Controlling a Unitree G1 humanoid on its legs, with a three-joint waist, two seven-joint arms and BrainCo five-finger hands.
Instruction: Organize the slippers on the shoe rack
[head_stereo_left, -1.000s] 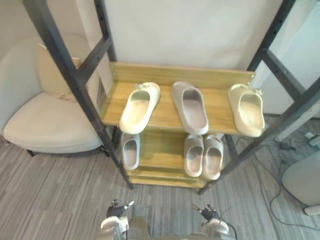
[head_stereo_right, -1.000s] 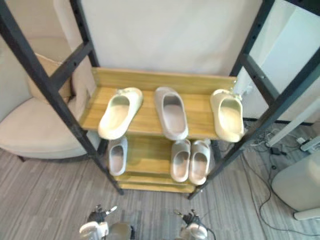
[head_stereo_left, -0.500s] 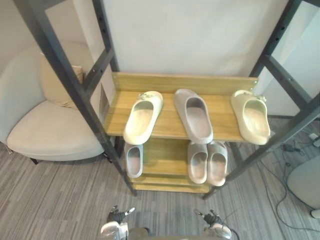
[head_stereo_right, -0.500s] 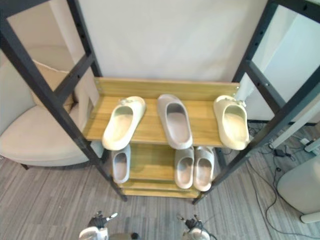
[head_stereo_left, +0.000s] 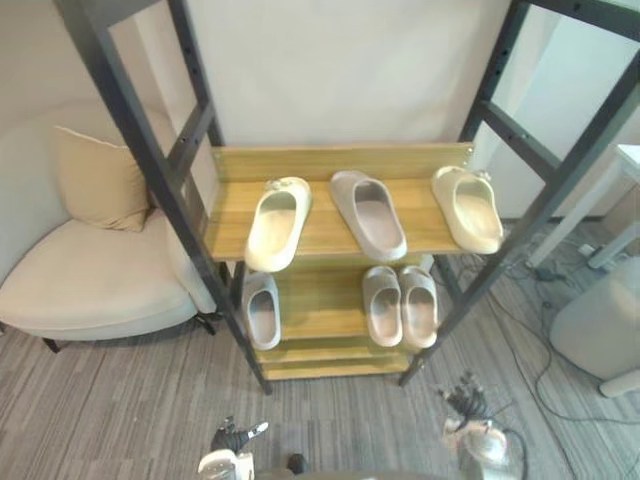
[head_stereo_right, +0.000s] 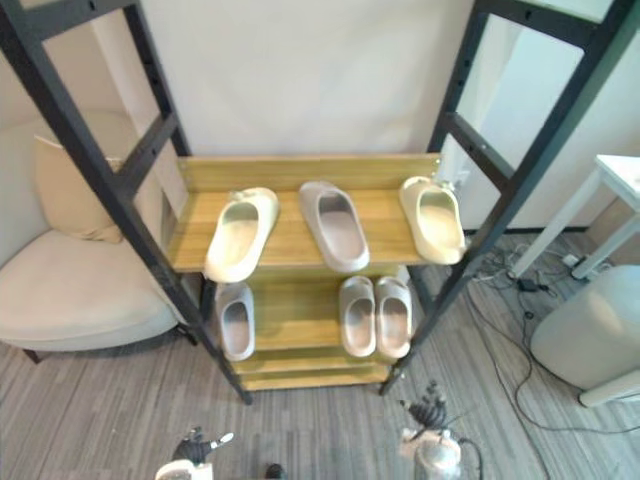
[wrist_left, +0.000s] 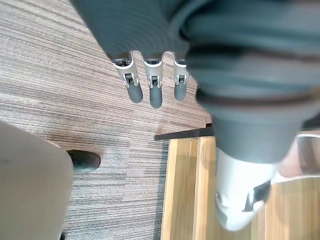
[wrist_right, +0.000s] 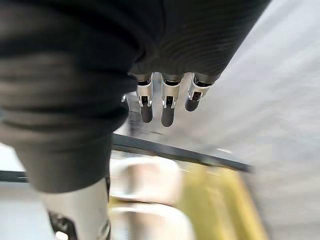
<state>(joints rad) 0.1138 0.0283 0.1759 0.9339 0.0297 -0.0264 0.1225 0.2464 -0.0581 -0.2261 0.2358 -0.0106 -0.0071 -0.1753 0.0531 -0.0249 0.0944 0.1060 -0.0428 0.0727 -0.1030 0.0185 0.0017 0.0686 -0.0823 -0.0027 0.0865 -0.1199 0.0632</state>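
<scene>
The shoe rack (head_stereo_left: 320, 236) has a black frame and wooden shelves. Its upper shelf holds a cream slipper (head_stereo_left: 277, 223) at the left, a grey slipper (head_stereo_left: 368, 214) in the middle and another cream slipper (head_stereo_left: 467, 208) at the right. On the lower shelf a single grey slipper (head_stereo_left: 262, 310) lies at the left and a grey pair (head_stereo_left: 400, 305) at the right. My left hand (head_stereo_left: 235, 438) hangs low over the floor in front of the rack, open and empty. My right hand (head_stereo_left: 470, 418) is low at the front right, its fingers (wrist_right: 167, 102) straight and holding nothing.
A cream armchair (head_stereo_left: 90, 285) with a tan cushion (head_stereo_left: 95, 185) stands left of the rack. A grey pouf (head_stereo_left: 600, 330) and loose cables (head_stereo_left: 540, 290) lie on the floor at the right, with a white table corner (head_stereo_left: 628, 158) behind.
The camera has pulled back and turned right, so the rack looks smaller. My right hand has moved out to the right and up a little. The slippers lie as before.
</scene>
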